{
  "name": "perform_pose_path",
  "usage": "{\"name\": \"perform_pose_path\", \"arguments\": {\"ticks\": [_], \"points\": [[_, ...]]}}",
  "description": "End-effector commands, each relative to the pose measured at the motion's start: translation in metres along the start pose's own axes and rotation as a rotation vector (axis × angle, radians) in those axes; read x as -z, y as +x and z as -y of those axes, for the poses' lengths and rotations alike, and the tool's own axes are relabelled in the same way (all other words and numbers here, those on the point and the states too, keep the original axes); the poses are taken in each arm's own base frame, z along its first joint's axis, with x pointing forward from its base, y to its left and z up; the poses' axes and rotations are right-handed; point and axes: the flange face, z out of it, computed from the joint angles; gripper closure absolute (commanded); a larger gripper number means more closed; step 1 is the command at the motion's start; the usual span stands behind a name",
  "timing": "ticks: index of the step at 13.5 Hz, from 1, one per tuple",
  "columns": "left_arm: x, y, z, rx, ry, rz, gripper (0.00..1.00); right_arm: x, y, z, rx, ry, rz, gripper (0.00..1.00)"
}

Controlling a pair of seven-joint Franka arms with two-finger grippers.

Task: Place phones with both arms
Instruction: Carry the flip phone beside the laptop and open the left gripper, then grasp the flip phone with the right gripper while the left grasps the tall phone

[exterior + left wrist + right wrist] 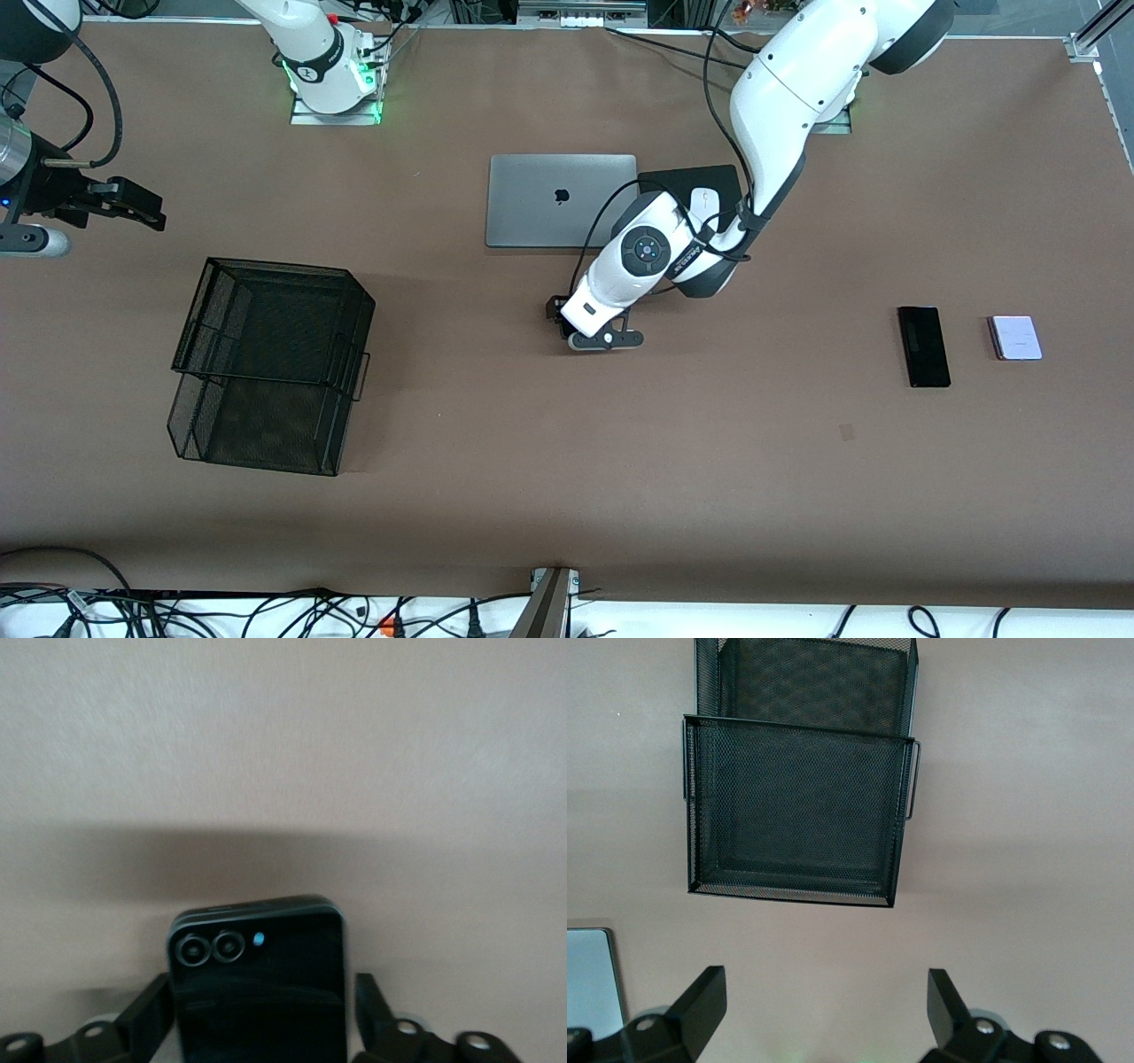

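Note:
My left gripper (560, 317) is low over the middle of the table, nearer the front camera than the laptop. In the left wrist view its open fingers (151, 1014) stand on either side of the small black flip phone (261, 966), with a thin gap showing on one side; the phone is mostly hidden in the front view. The long black slab phone (924, 346) and the pale lilac-white phone (1015, 338) lie side by side toward the left arm's end. My right gripper (142, 211) is open and empty, up in the air at the right arm's end, and waits there (827, 1010).
A black wire-mesh basket (275, 266) stands toward the right arm's end and shows in the right wrist view (797, 890). A closed grey laptop (561, 200) lies at mid-table near the bases, beside a white mouse (704, 199) on a black pad (682, 177).

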Motion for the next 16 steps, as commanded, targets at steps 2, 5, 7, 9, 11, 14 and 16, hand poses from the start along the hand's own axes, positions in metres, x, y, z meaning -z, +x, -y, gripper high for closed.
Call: {"name": "perform_pose_path", "arguments": {"ticks": [2,5,7,9,11,14,16], "points": [[0.071,0.029,0.018,0.052,0.091,0.062,0.00,-0.013,0.013,0.043,0.046,-0.006,-0.001,0.00],[0.159,0.060,0.091,0.151,0.244,0.183,0.00,-0.020,0.013,0.122,0.127,0.036,-0.014,0.00],[0.189,0.080,0.167,0.170,0.395,0.266,0.00,-0.027,0.005,0.205,0.093,0.059,-0.027,0.00],[0.205,0.100,0.236,0.179,0.547,0.276,0.00,-0.040,-0.008,0.302,0.056,0.051,-0.044,0.00],[0.207,0.117,0.302,0.161,0.671,0.264,0.00,-0.053,-0.021,0.389,0.003,0.069,-0.078,0.00],[0.224,0.145,0.390,-0.002,0.652,0.281,0.00,-0.086,-0.047,0.493,0.036,0.085,-0.115,0.00],[0.226,0.163,0.455,-0.114,0.547,0.272,0.00,-0.128,-0.053,0.531,0.080,0.093,-0.128,0.00]]}}
